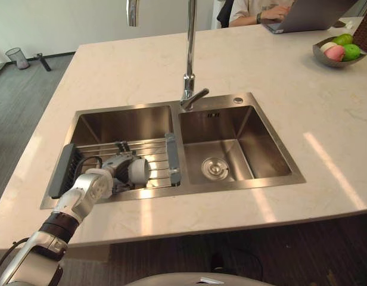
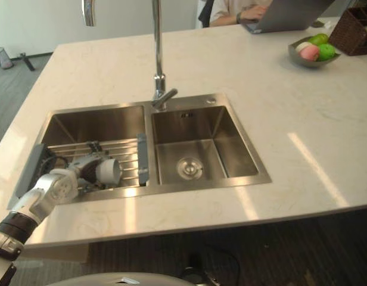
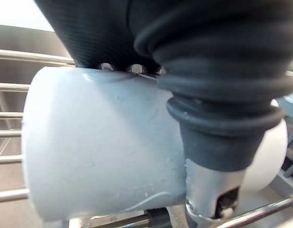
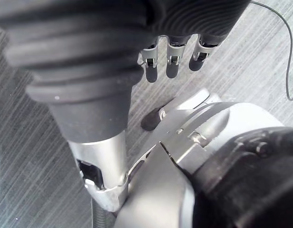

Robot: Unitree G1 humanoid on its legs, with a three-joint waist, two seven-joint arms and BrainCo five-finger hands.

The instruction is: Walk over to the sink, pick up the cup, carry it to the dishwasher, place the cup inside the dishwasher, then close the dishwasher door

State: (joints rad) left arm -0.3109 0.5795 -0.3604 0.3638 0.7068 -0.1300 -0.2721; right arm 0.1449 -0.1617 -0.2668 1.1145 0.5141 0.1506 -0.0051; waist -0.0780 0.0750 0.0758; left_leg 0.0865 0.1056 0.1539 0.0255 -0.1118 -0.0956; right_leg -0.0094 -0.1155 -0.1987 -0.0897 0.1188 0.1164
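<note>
- The cup [image 1: 139, 171] is shown lying on its side on the wire rack [image 1: 156, 149], which spans the left basin [image 1: 118, 122] of the sink [image 1: 255, 182]. One pale round end is turned toward the divider between the basins.
- The left hand [image 1: 115, 170] is seen clamped on the cup. In the left wrist view the thumb [image 3: 215, 142] is curled across the cup's wall near one end. The fingers are laid over the opposite side, and their tips are hidden by the cup's body.
- The right hand [image 4: 168, 61] is held low over the grey floor [image 4: 27, 156], with fingers loosely extended and nothing carried.
- Risk 1, slip: what appear to be small droplets are noted on the cup's smooth wall. If the hold is not fully secured, the cup may be rotated or dropped during lifting. A fall onto the rack bars or the steel basin is judged capable of chipping it.
- Risk 2, snag: the thumb tip is seen close to a rack bar. Should it be caught beneath the bar, the rack may be dragged upward with the cup.
- Risk 3, collision: the faucet [image 1: 190, 59] rises just behind the basins, and the sink's rim has to be cleared. The cup may be knocked against either if it is withdrawn too low or too wide.
- Risk 4, spill: any water held inside may be shed onto the countertop [image 1: 291, 77] if the cup is tilted in transit.
</note>
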